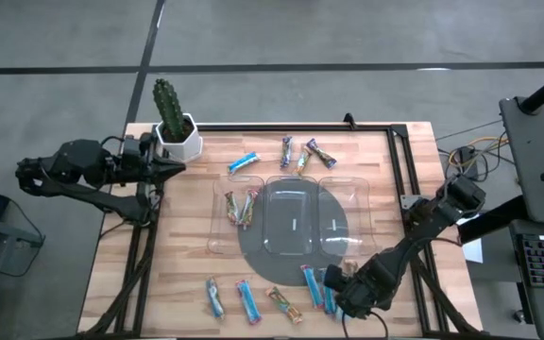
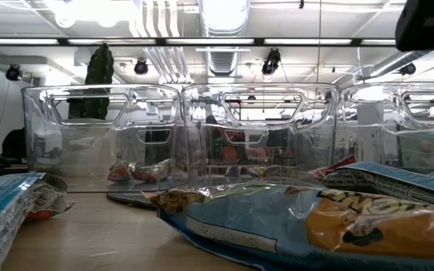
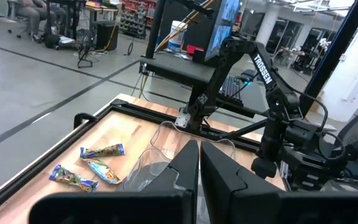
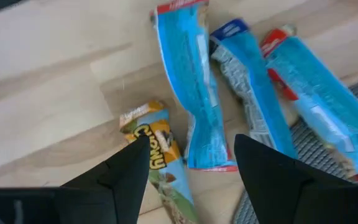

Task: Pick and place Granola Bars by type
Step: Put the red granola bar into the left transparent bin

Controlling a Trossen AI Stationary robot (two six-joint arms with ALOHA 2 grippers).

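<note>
Blue granola bars (image 4: 197, 93) lie on the worktop (image 1: 366, 161) by the clear tray's (image 1: 296, 222) near edge; two multicoloured bars (image 1: 239, 208) sit in its left compartment. The right gripper (image 4: 191, 162) hovers above with fingers spread; the left gripper (image 3: 199, 180), fingers clenched, waits beside the potted cactus (image 1: 170, 118).

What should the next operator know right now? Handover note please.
Right hand: open, low over the blue bars at the table's near edge, holding nothing.
Left hand: shut, parked beside the cactus pot.
Done: two multicoloured bars sit in the left compartment of the clear tray.
Left: six bars along the near edge, four more beyond the tray; middle and right compartments look empty.
</note>
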